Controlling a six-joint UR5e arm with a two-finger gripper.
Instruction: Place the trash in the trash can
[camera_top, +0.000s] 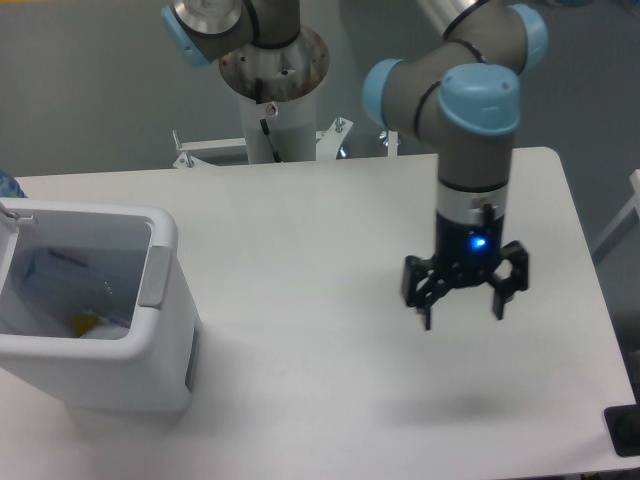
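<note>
White table (300, 250) spreading under and to every side of the pincer, bare of any loose scrap where visible. Arm (470, 130) dropping at a slant from blue-capped joints, blue light glowing just above the pincer. Trash can (90, 370) standing well off to the pincer's left as seen by the camera, at the near-left corner of the table, thick rim and grey tab (154, 276) facing the pincer's side. Inside the trash can: pale crumpled stuff with faint bluish print, likely the wrapper (55, 280), and a small yellow-orange bit low down; too blurred to name more, and no clear bottle or blue cap to be made out there. A sliver of something blue at the far left edge, beyond the trash can, too small to identify. Pincer (464, 308) hanging above the table, fingers spread apart, nothing between them, shadow cast below and toward the camera. Judging from the bare surface, task probably near done or done, though the bottle's whereabouts cannot be confirmed. Risks from here: a sweep back toward the trash can at low height could clip the rim or tab and shove the light bin off the near edge; a descent here would only meet bare table; a search for a missing item could be wasted if it lies hidden inside the bin.
</note>
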